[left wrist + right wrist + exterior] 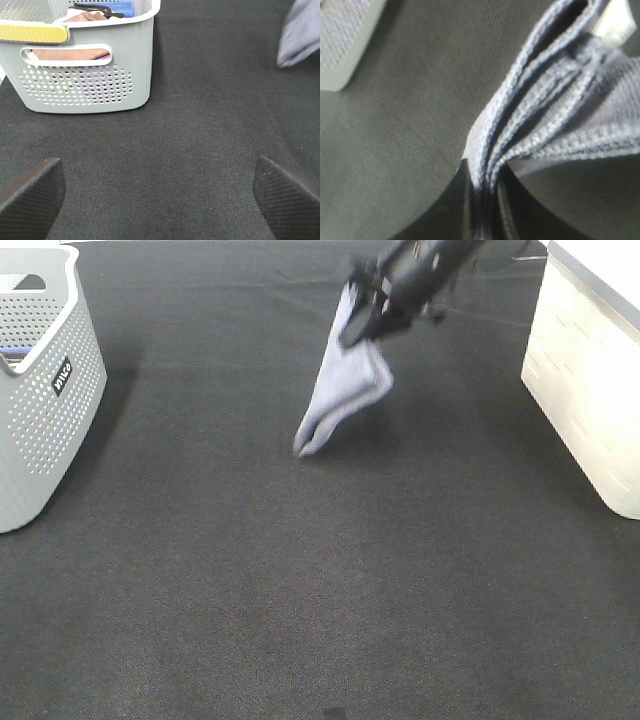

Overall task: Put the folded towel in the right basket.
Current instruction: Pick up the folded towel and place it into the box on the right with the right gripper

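I counted one towel outside the baskets, two baskets and two tools. Nearest lay the black tabletop (300, 620), with my left tool (160, 200) released over it, holding nothing. Farther on, the grey perforated basket (40, 410) stood far left and the right basket (590, 390), white, far right. Between them, farther back, the folded towel (345, 390) hung lavender-grey and layered, its lowest corner near the tabletop, pinched in my clenched right tool (362, 325)

The lavender-grey folded towel (345, 390) hung slanted, layers drooping, well apart from the white right basket (590, 390), which stood upright.
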Controlling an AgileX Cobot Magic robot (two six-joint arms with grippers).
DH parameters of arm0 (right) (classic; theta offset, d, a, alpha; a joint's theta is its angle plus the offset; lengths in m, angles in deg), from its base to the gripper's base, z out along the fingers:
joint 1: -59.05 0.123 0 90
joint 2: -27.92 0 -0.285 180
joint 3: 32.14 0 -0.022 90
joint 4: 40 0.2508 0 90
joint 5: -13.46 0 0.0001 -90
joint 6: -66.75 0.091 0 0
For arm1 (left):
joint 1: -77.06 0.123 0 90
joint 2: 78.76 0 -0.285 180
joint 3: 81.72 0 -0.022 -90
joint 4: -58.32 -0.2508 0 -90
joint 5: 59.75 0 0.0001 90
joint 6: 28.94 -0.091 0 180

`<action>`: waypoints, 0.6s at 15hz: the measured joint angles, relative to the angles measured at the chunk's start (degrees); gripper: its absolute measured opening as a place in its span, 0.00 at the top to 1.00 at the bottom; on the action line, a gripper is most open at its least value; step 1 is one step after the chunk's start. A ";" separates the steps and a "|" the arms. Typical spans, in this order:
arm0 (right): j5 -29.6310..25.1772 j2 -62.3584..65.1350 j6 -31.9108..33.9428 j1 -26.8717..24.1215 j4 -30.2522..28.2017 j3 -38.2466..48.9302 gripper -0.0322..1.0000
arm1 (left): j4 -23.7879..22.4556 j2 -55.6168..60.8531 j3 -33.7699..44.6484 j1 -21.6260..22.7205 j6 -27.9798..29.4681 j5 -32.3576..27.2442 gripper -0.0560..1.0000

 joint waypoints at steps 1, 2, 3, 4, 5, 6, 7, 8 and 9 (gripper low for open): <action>0.00 0.00 0.00 0.00 0.00 0.00 0.91 | 0.00 0.00 0.00 0.00 0.00 0.00 0.03; -0.06 2.46 0.17 0.00 -1.95 -0.11 0.91 | 0.00 0.00 0.00 0.00 0.00 0.00 0.03; -0.17 6.25 1.20 0.00 -6.93 -0.11 0.91 | 0.00 0.00 0.00 0.00 0.00 0.00 0.03; -0.23 8.94 2.86 0.00 -11.75 -0.11 0.91 | 0.00 0.00 0.00 0.00 0.00 0.00 0.03; -0.23 11.46 4.70 0.00 -16.50 -0.17 0.91 | 0.00 0.00 0.00 0.00 0.00 0.00 0.03; -0.34 13.58 5.79 -0.17 -20.28 -0.17 0.91 | 0.00 0.00 0.00 0.00 0.00 0.00 0.03; -0.46 15.47 6.47 -0.52 -22.92 -0.17 0.91 | 0.00 0.00 0.00 0.00 0.00 0.00 0.03; -0.57 17.59 6.88 -1.66 -24.06 -0.17 0.91 | 0.00 0.00 0.00 0.00 0.00 0.00 0.03; -0.57 19.54 7.56 -3.55 -24.58 -0.17 0.91 | 0.00 0.00 0.00 0.00 0.00 0.00 0.03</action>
